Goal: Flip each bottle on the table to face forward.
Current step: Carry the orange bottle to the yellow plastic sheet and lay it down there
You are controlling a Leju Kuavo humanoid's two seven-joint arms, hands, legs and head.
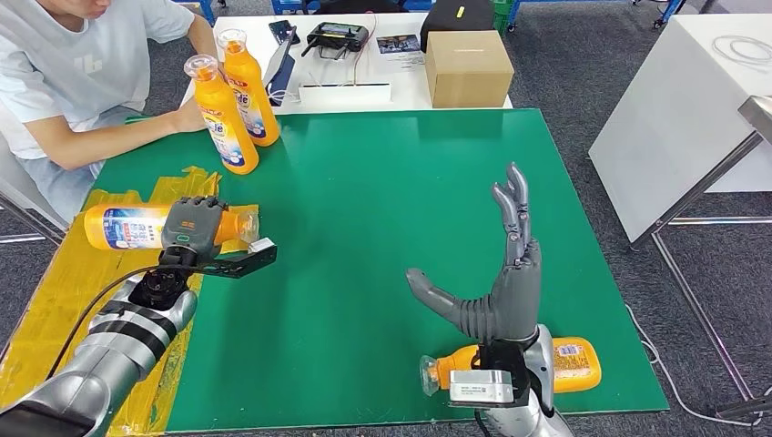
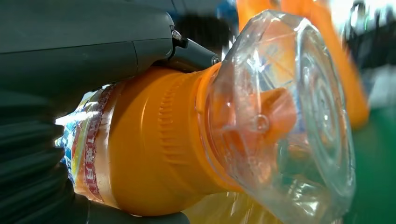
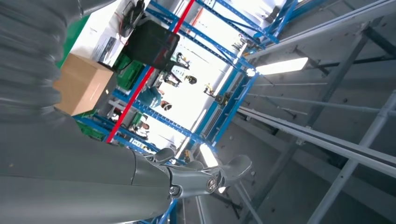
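Green table (image 1: 364, 228): left hand (image 1: 193, 232) grips lying bottle (image 1: 123, 226); right hand (image 1: 506, 273) raised, fingers spread, empty.

1. I stand in a workshop-like lab hall: blue steel racking (image 3: 219, 116) and bare roof beams overhead.
2. A green mat (image 1: 382, 228) tops my test table; grey carpet (image 1: 583, 64) around.
3. Far off, a white bench (image 1: 346, 55) carries electronics and a cardboard box (image 1: 469, 68).

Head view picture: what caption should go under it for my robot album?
Left hand grips a lying orange bottle while the right hand hangs open above the green table.
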